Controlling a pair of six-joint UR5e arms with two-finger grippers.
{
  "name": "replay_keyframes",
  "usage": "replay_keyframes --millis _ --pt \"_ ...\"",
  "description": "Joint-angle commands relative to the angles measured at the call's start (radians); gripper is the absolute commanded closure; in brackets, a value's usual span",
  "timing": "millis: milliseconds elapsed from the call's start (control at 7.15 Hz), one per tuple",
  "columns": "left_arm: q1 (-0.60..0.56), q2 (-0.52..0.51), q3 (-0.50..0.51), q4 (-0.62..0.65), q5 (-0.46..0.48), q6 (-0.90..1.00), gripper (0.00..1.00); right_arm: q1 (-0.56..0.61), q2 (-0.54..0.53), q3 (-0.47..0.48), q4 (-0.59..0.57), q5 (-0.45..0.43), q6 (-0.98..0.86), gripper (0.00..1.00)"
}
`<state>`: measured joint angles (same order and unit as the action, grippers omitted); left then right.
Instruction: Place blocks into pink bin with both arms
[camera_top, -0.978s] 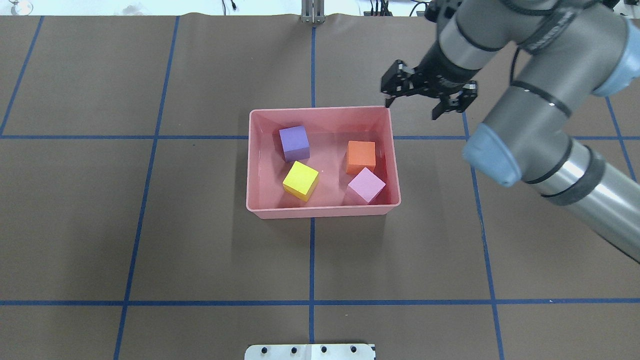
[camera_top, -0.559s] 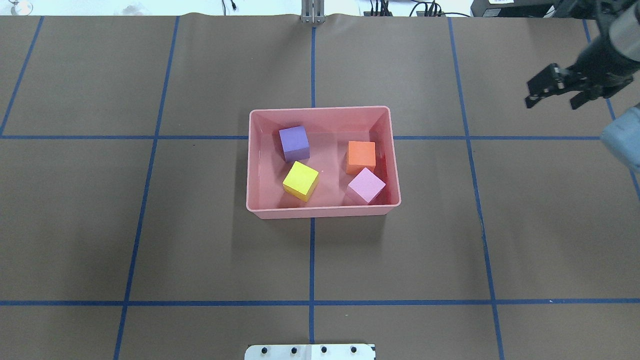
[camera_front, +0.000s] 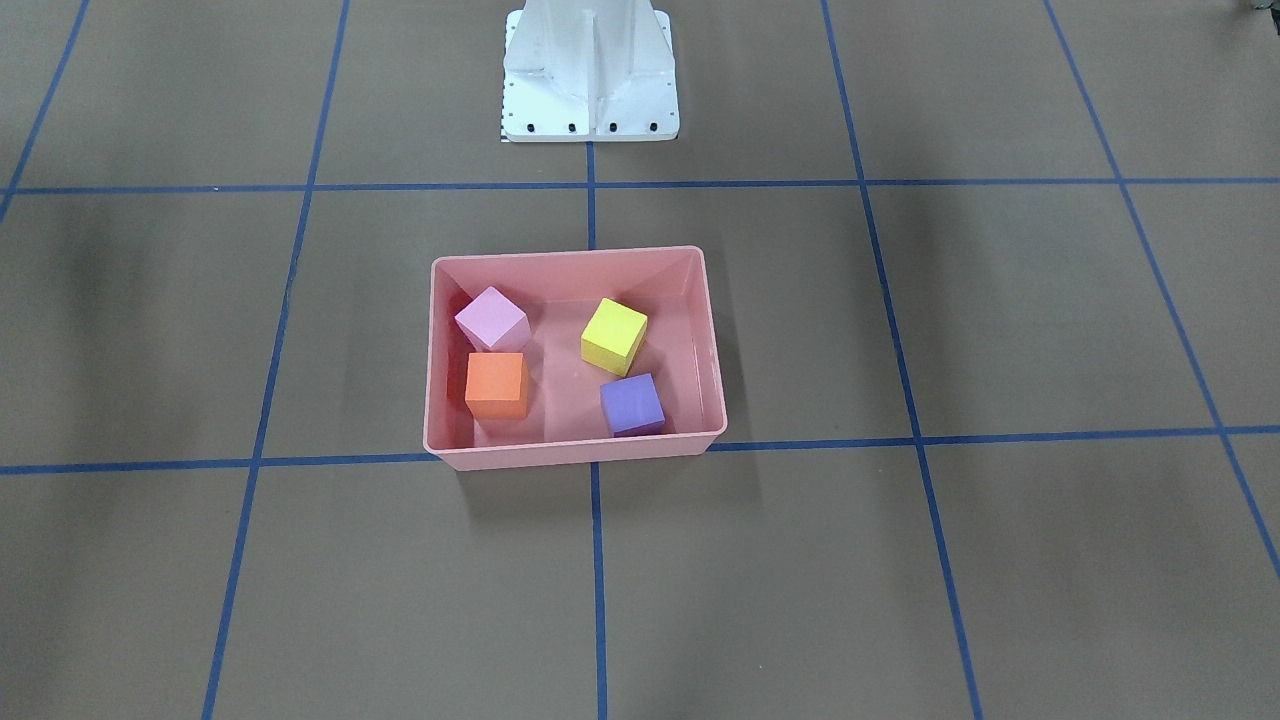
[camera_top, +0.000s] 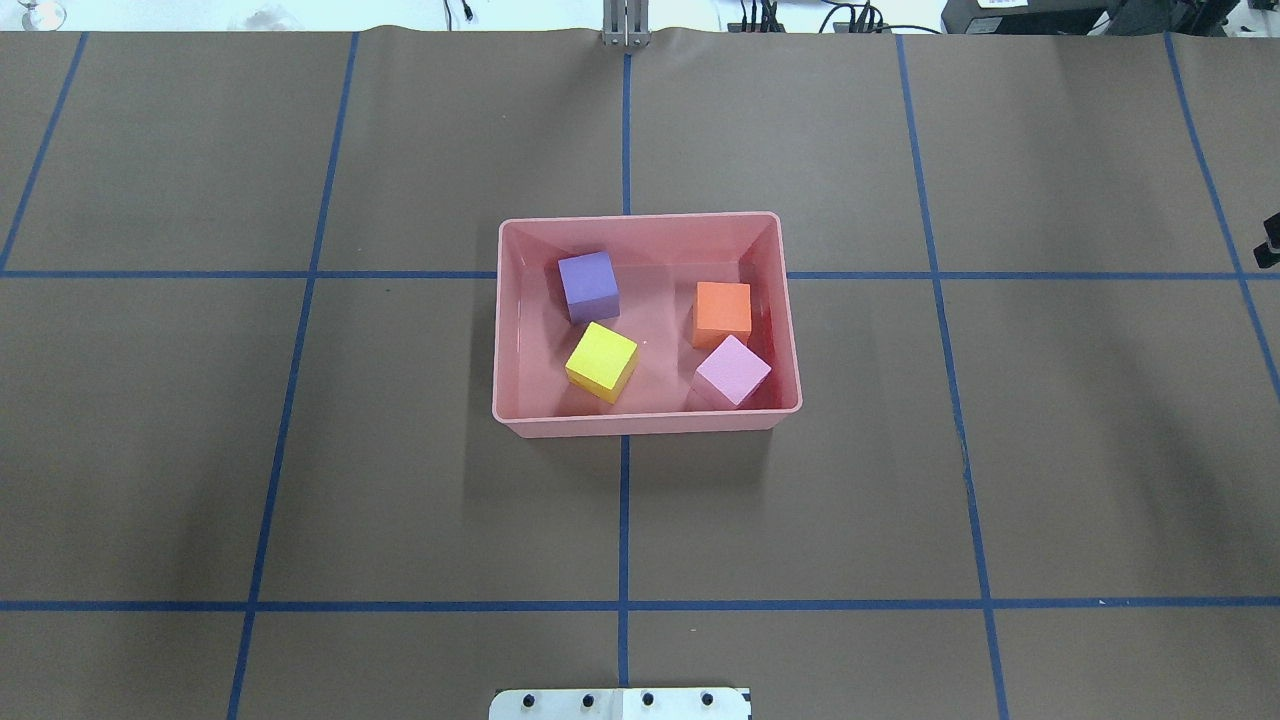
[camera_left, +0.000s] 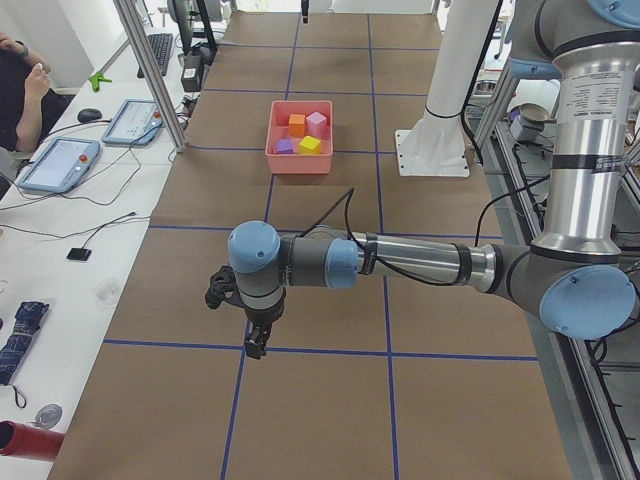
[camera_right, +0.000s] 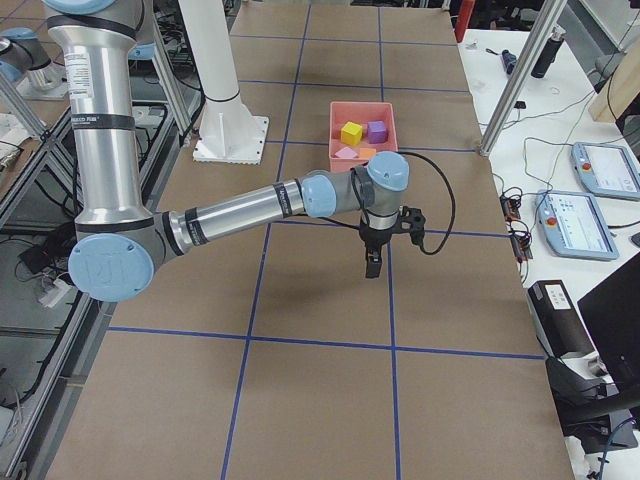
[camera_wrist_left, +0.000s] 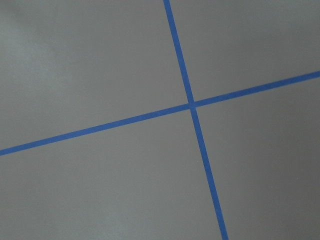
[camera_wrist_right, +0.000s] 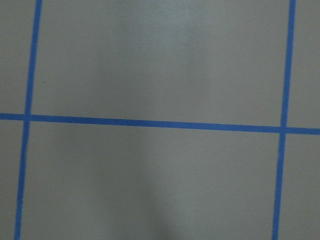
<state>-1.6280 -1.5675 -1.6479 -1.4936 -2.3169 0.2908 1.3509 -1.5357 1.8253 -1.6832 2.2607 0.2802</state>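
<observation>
The pink bin (camera_top: 645, 426) sits mid-table and also shows in the front view (camera_front: 575, 456). In it lie the purple block (camera_top: 588, 285), yellow block (camera_top: 601, 361), orange block (camera_top: 722, 313) and light pink block (camera_top: 733, 371), all resting apart from the grippers. My left gripper (camera_left: 256, 340) hangs over bare table far to the bin's left; it is open. My right gripper (camera_right: 373, 262) hangs over bare table to the bin's right, with only a black sliver at the overhead view's right edge (camera_top: 1272, 240); it is open. Both wrist views show only mat and tape.
The white pedestal base (camera_front: 590, 75) stands at the robot's side of the table. Blue tape lines (camera_top: 624, 540) grid the brown mat. A side bench with tablets (camera_left: 130, 120) and a seated operator (camera_left: 20, 85) runs along the far side.
My right arm has swung away from the bin's far right corner to the right, almost out of the overhead view. The blocks and bin have not moved.
</observation>
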Motion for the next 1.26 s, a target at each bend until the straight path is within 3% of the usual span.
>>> replay_keyframes --millis 0,140,419,699,839,1118 --pt "0.0 0.0 -0.015 -0.001 -0.009 -0.062 0.0 0.042 -0.02 -0.087 0.07 -0.05 -0.03 0.0" --pt "0.003 0.007 -0.021 -0.013 -0.012 -0.091 0.0 0.097 -0.032 -0.154 0.139 -0.03 -0.197 0.0" --pt "0.013 0.009 -0.015 -0.028 -0.004 -0.163 0.0 0.141 -0.027 -0.227 0.146 0.017 -0.26 0.0" --pt "0.014 0.023 0.003 -0.027 -0.002 -0.162 0.0 0.175 -0.032 -0.221 0.145 0.071 -0.254 0.0" --pt "0.014 0.024 0.005 -0.027 -0.002 -0.162 0.0 0.201 -0.032 -0.216 0.14 0.162 -0.253 0.0" --pt "0.014 0.024 0.022 -0.028 -0.001 -0.162 0.0 0.238 -0.038 -0.195 0.132 0.177 -0.253 0.0"
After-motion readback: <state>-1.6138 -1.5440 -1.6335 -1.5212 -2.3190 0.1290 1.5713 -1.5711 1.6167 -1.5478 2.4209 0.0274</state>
